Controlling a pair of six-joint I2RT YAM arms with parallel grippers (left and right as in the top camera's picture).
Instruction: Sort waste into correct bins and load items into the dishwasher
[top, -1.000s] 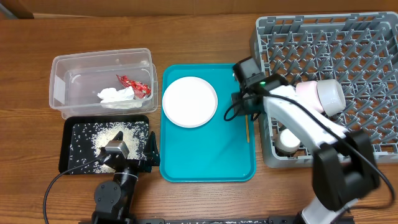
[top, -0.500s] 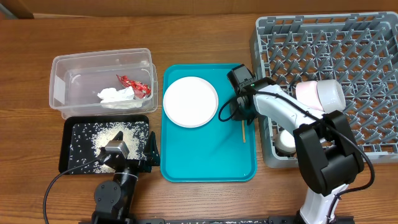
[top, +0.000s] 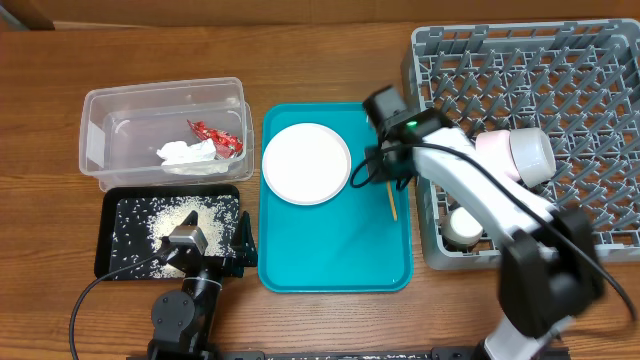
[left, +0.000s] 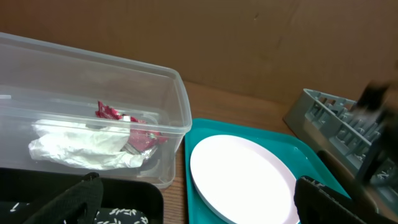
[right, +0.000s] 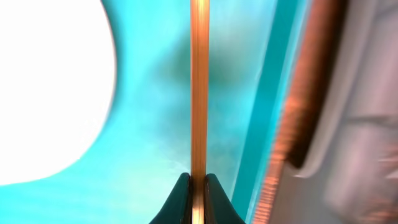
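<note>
My right gripper (top: 389, 172) is shut on thin wooden chopsticks (top: 391, 201), held over the right side of the teal tray (top: 335, 262); in the right wrist view the chopsticks (right: 198, 87) run straight up from my fingertips (right: 198, 182). The large white plate (top: 306, 163) lies on the teal tray's upper left. The clear tub (top: 165, 131) holds the red wrapper (top: 215, 136) and white napkin (top: 187, 152). The black tray (top: 170, 232) holds rice grains (top: 180, 220). My left gripper (top: 205, 252) is open over the black tray's front. The grey dish rack (top: 540, 130) holds a cup (top: 530, 152) and a bowl (top: 462, 226).
The rack's left wall stands close to the right of the held chopsticks. Bare wooden table surrounds the trays. In the left wrist view the tub (left: 93, 118), plate (left: 242, 177) and rack corner (left: 329, 118) show.
My right gripper has closed on the chopsticks, which have shifted and turned slightly. The left arm has not moved.
</note>
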